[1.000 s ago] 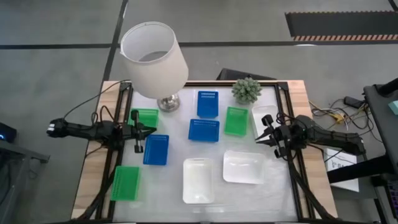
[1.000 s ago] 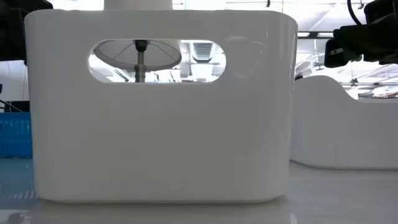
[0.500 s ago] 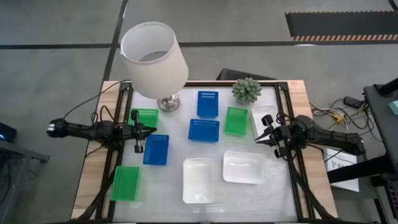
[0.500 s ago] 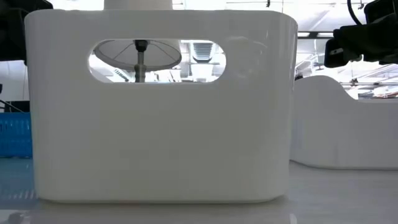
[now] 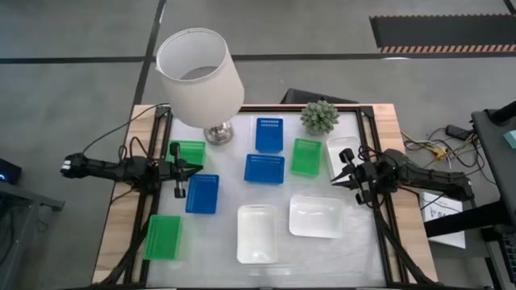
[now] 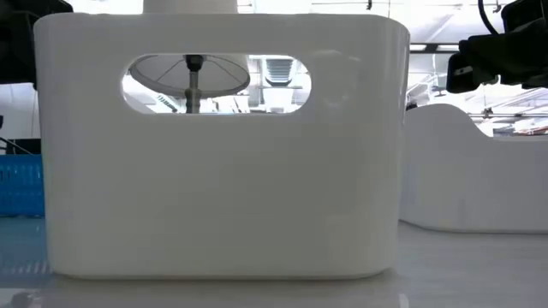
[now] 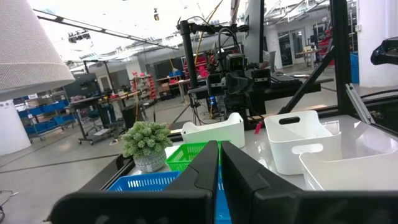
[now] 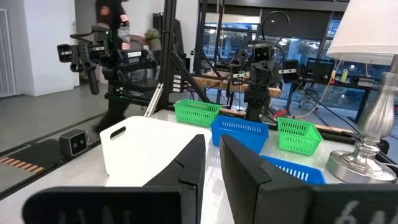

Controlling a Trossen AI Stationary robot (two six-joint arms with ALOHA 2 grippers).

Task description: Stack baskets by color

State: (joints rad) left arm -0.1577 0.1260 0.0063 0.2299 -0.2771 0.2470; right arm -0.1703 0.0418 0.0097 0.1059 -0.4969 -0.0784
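Several baskets lie apart on the white tabletop. The three blue baskets (image 5: 202,193) (image 5: 269,134) (image 5: 264,168) sit left of centre and at the middle. Green baskets (image 5: 187,151) (image 5: 163,236) (image 5: 305,156) lie at the left, near left and middle right. White baskets (image 5: 257,234) (image 5: 315,216) (image 5: 342,153) rest near the front and at the right. My left gripper (image 5: 198,167) (image 7: 219,144) hovers shut at the left edge between a green and a blue basket. My right gripper (image 5: 334,180) (image 8: 212,140) hovers at the right edge beside a white basket, open by a narrow gap, with nothing between its fingers.
A table lamp with a white shade (image 5: 199,76) stands at the far left, its metal base (image 5: 218,133) on the table. A small potted plant (image 5: 320,117) stands at the far edge. In the low view one white basket (image 6: 218,145) fills most of the picture.
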